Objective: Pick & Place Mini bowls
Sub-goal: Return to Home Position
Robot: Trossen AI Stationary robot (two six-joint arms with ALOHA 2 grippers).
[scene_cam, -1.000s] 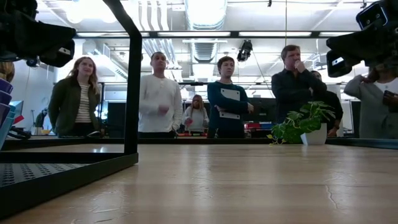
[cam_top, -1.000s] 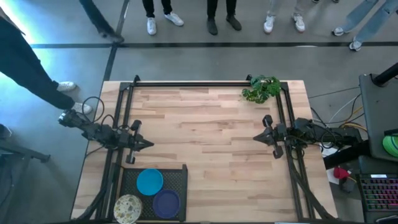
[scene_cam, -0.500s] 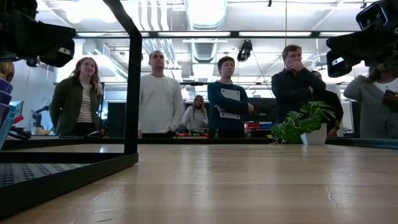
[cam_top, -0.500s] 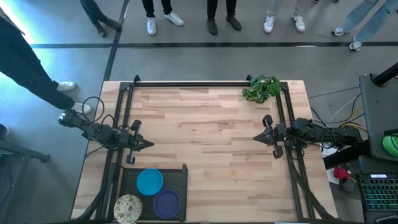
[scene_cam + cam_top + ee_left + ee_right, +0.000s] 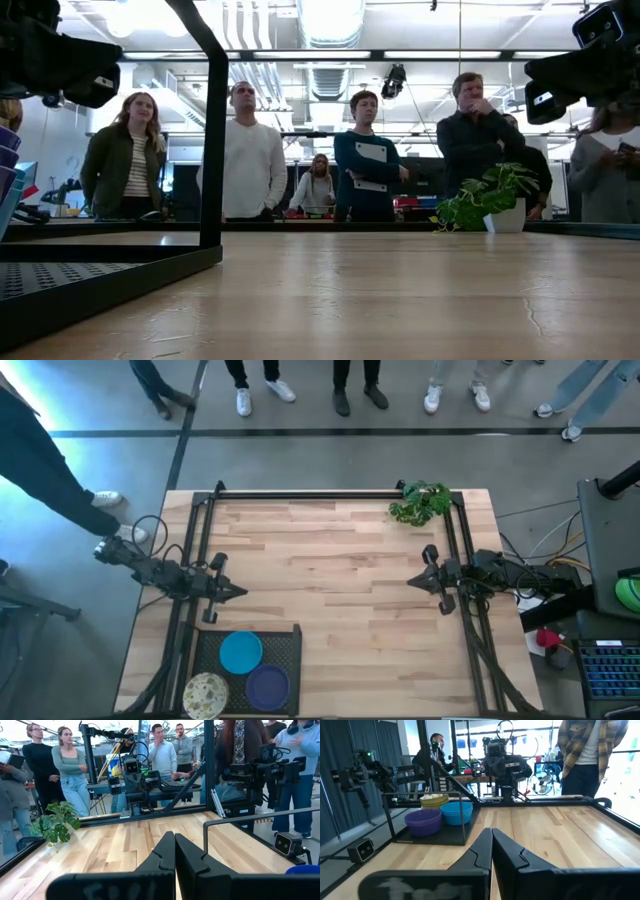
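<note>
Three stacks of mini bowls sit in a black mesh tray at the table's near left: bright blue, purple and cream speckled. The right wrist view shows them as the purple stack, the blue stack and the cream stack. My left gripper hovers shut at the table's left side, just beyond the tray. My right gripper hovers shut at the right side. Both are empty, with fingertips together in their wrist views.
A green leafy plant in a white pot stands at the far right corner. A black metal frame runs along the table's far and side edges. Several people stand beyond the far edge. Bare wood fills the table's middle.
</note>
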